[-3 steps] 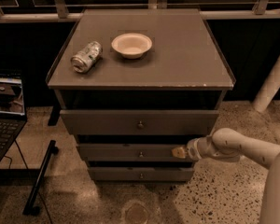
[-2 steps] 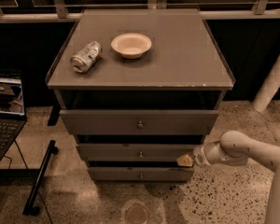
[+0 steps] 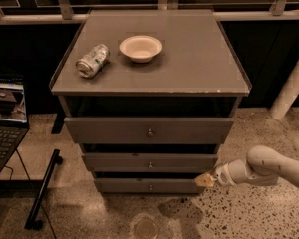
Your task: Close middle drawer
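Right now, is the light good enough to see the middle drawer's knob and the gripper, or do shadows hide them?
Camera view: dim warm light, no glare; dark shadow bands fill the gaps above each drawer, but the middle drawer front and its knob are visible; the gripper shows pale just below its right end.

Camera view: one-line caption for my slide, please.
Robot gripper low at the right front corner of the cabinet, just below the middle drawer; a tipped can and a bowl sit on top.
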`<state>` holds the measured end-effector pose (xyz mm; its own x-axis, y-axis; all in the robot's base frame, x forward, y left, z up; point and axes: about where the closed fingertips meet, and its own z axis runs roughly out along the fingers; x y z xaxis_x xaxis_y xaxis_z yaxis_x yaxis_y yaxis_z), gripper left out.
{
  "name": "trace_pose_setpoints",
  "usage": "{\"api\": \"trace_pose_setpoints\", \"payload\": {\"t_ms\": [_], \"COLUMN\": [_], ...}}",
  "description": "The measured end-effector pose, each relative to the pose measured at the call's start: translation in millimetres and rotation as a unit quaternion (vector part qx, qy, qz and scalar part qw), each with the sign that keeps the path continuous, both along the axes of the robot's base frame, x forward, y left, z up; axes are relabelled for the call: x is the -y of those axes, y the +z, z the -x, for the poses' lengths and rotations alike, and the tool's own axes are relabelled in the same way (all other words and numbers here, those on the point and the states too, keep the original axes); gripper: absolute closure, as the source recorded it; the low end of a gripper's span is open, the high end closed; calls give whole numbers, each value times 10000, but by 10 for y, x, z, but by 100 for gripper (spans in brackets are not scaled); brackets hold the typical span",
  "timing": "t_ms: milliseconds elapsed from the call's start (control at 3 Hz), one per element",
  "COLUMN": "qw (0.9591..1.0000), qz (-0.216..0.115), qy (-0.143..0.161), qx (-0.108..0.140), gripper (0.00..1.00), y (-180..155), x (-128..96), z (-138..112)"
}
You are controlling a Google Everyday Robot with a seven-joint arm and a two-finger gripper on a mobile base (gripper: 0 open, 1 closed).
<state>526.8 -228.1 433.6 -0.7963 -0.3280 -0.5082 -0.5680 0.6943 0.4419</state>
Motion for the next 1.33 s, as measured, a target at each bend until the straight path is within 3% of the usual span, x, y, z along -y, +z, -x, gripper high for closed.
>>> {"api": "trace_pose_setpoints", "payload": {"t_ms": [1000,1333], "qw": [10000,10000], "qz": [0,-1], "qy": [1,1], "qx": [-1,-1], "gripper": [13,0], "y": [-1,-1], "x": [-1,-1], "z": [0,0]}}
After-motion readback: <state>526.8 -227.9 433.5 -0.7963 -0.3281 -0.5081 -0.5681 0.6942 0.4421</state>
